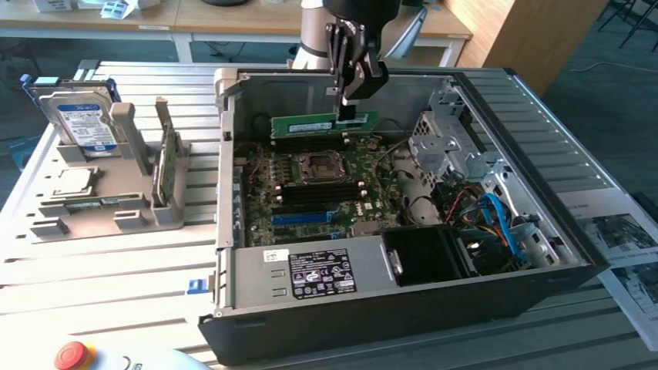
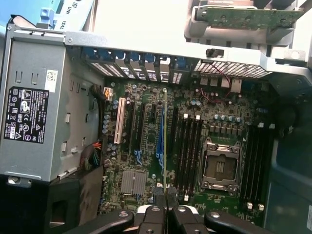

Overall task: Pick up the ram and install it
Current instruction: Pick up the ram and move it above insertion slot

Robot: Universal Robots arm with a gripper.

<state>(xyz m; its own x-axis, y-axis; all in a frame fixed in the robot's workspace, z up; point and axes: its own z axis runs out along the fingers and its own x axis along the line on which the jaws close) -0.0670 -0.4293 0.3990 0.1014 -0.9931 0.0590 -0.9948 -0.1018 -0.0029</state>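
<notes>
The ram (image 1: 322, 123) is a long green stick with a white label. It hangs level above the motherboard (image 1: 308, 193) inside the open computer case (image 1: 535, 254), near the back wall. My gripper (image 1: 349, 114) comes down from above and is shut on the stick's upper edge, toward the exterior view's right end. In the wrist view the ram (image 2: 165, 136) shows edge-on as a thin line running out from between my fingertips (image 2: 159, 196), left of the black memory slots (image 2: 187, 146) beside the CPU socket (image 2: 219, 165).
A grey holder (image 1: 103, 208) on the exterior view's left carries a hard drive (image 1: 77, 116), a second green stick (image 1: 165, 158) and a CPU chip (image 1: 72, 183). The power supply (image 1: 319, 274) and blue cables (image 1: 504, 223) fill the case front. A red stop button (image 1: 72, 354) sits at the table edge.
</notes>
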